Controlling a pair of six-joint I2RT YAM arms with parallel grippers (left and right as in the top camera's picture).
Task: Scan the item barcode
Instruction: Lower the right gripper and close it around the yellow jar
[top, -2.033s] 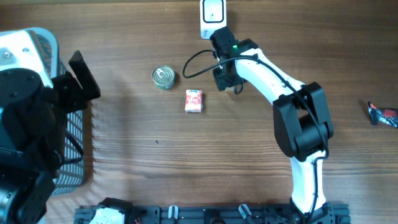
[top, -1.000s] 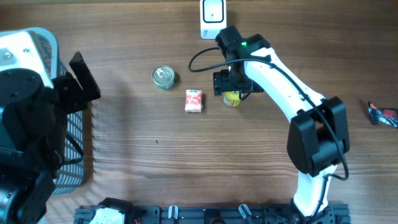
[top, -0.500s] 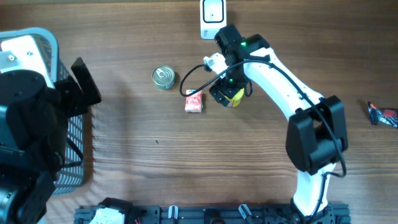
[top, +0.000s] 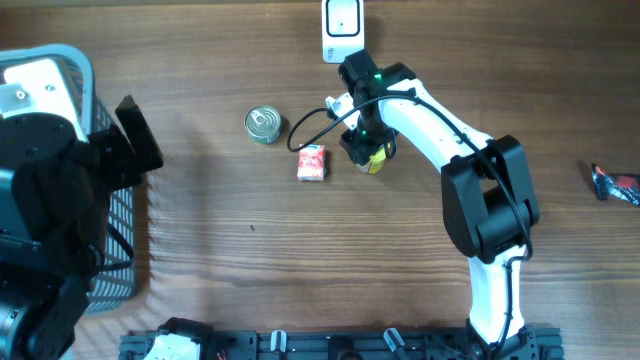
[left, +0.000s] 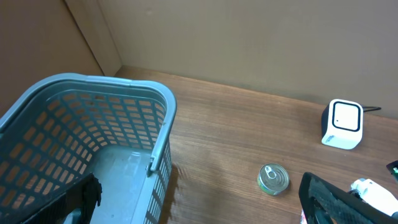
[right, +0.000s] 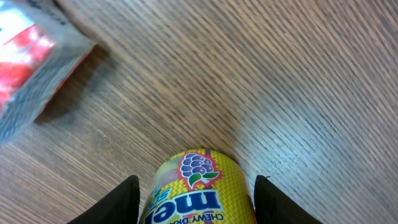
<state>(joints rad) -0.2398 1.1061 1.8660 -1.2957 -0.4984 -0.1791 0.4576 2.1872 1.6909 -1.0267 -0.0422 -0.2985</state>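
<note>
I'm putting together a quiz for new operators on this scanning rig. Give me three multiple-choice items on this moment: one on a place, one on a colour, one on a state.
1. Where is the yellow tube?
A) inside the basket
B) between the right gripper's fingers
C) in the left gripper

2. What colour is the basket?
A) red
B) blue-grey
C) yellow

3. How do the left gripper's jaws stand?
A) wide open
B) shut, empty
C) shut on the tube

Answers:
1 B: the right wrist view shows a finger on each side of the tube.
2 B: its slotted walls and rim are blue-grey.
3 A: its fingers stand far apart and grip nothing.
</note>
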